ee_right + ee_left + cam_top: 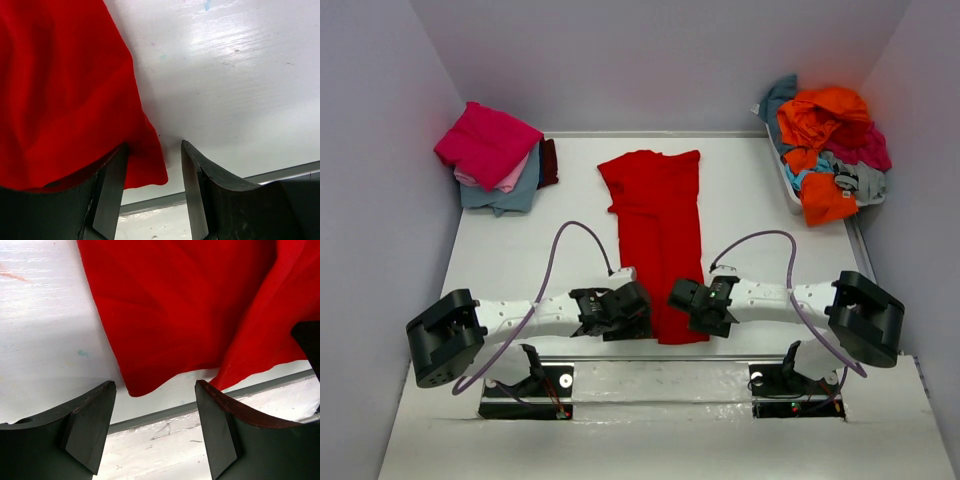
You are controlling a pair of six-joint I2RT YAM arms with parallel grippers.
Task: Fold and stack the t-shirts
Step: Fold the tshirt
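**Both arms poised at the near hem of a red t-shirt (655, 230), mid-fold**
Low in the frame, the left gripper (642, 318) and right gripper (677, 297) stand with jaws apart at the hem's corners, clamping nothing. The shirt lies as a long strip up the table's centre. Next, likely, each must pinch its corner and carry it toward the collar. A folded stack (495, 155) sits upper left, and an unfolded pile (830, 140) upper right.

No legible text, no labels, brands, numbers or signs anywhere in view
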